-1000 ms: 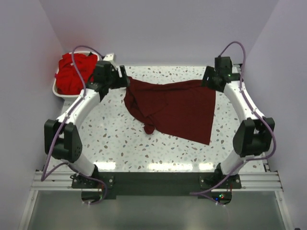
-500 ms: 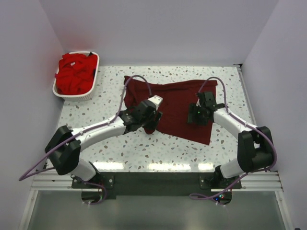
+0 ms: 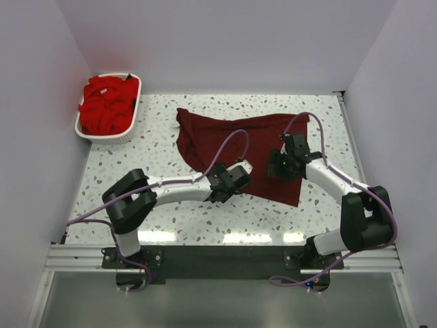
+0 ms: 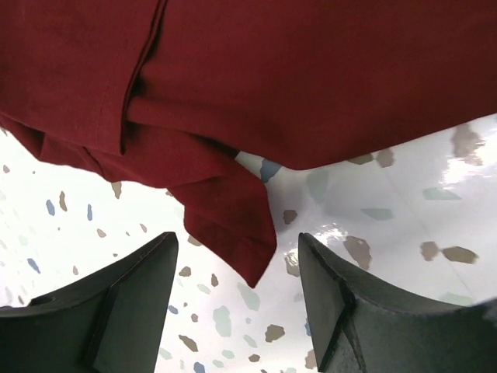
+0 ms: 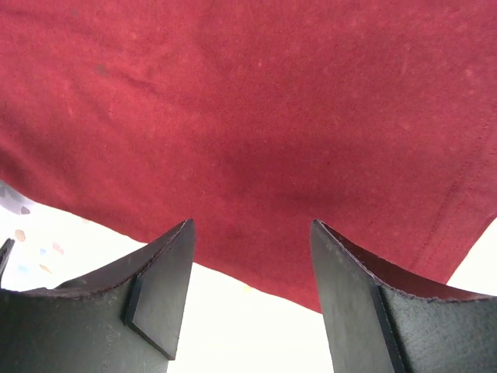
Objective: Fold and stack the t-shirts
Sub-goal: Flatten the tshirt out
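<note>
Maroon shirt (image 3: 239, 147) is lying spread on the table (image 3: 171, 205); red shirts (image 3: 106, 106) are sitting in the basket (image 3: 102, 137) at 10 o'clock. Left gripper (image 4: 237, 264) is gaping empty at its 6 o'clock hem, right gripper (image 5: 252, 256) likewise over 3 o'clock.

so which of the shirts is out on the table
The dark maroon t-shirt, lying spread on the table; the bright red t-shirts are heaped in the white basket at the far left.
</note>
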